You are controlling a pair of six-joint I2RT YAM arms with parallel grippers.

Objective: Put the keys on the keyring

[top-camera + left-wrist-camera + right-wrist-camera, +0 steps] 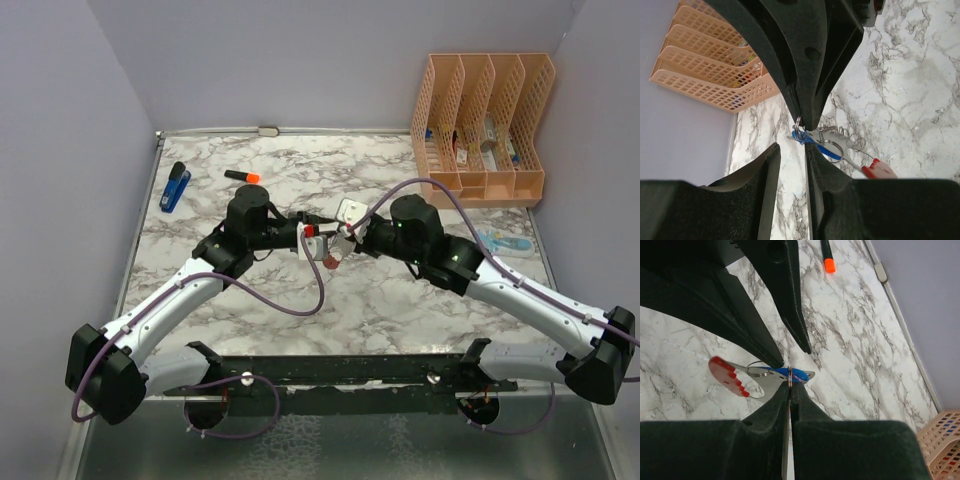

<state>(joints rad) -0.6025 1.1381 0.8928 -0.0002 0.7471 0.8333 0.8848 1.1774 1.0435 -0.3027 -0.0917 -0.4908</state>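
The blue-headed key [799,374] hangs over the marble with a thin wire ring [789,374] round its head. My right gripper [790,386] is shut on that ring, and from the left wrist it shows as the black fingers coming down from above [802,120]. The keyring [726,375], a red crescent with a silvery metal side [765,383], hangs off the same cluster [877,169] [332,261]. My left gripper [792,150] is open, and only marble shows between its fingers. Its tips [794,358] sit just above the key, and the nearer finger [776,358] reaches a second wire ring.
A peach file organiser [485,120] stands at the back right. An orange-and-black marker [243,177] and a dark-blue stapler-like object [175,188] lie at the back left. A light-blue item [505,243] lies to the right.
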